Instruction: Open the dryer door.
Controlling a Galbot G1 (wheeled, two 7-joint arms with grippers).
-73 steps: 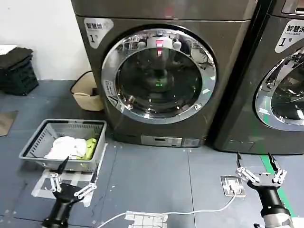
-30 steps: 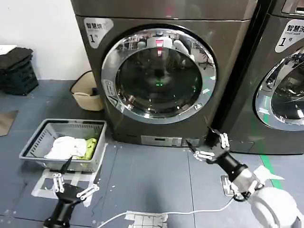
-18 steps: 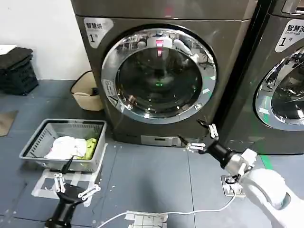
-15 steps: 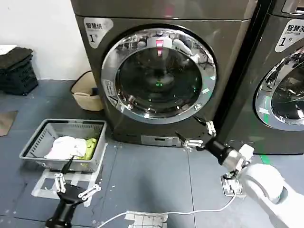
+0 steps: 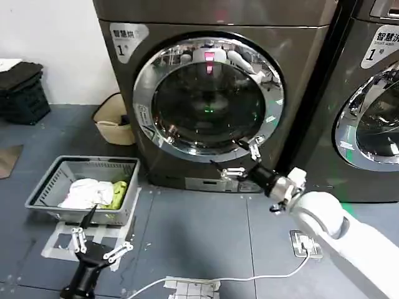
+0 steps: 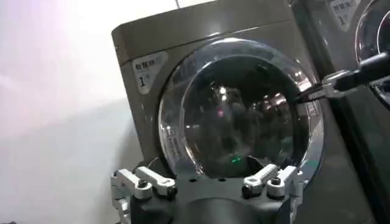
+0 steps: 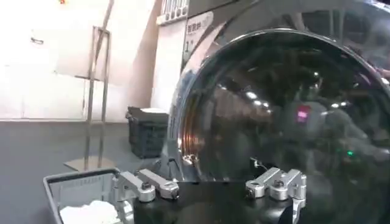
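Note:
The dryer door [image 5: 209,99], a wide chrome ring around dark glass, sits shut in the front of the grey machine marked 1. My right gripper [image 5: 235,157] is open, its fingers spread just in front of the door's lower right chrome rim; I cannot tell whether they touch it. The right wrist view has the door's glass [image 7: 286,109] close up, beyond the open right gripper [image 7: 210,182]. My left gripper [image 5: 107,229] hangs open low at the front left, near the floor. From the left wrist, past the open left gripper [image 6: 207,179], the door [image 6: 237,115] faces me.
A grey basket [image 5: 62,174] of clothes stands on the floor at the left. A tan bag [image 5: 115,121] leans beside the machine, and a black crate [image 5: 22,93] sits farther left. A second chrome-ringed machine [image 5: 374,106] stands at the right. A white cable [image 5: 262,275] crosses the floor.
My right arm has swung up and left from the floor at the right to the door's lower right rim, staying open. The left arm has hardly moved.

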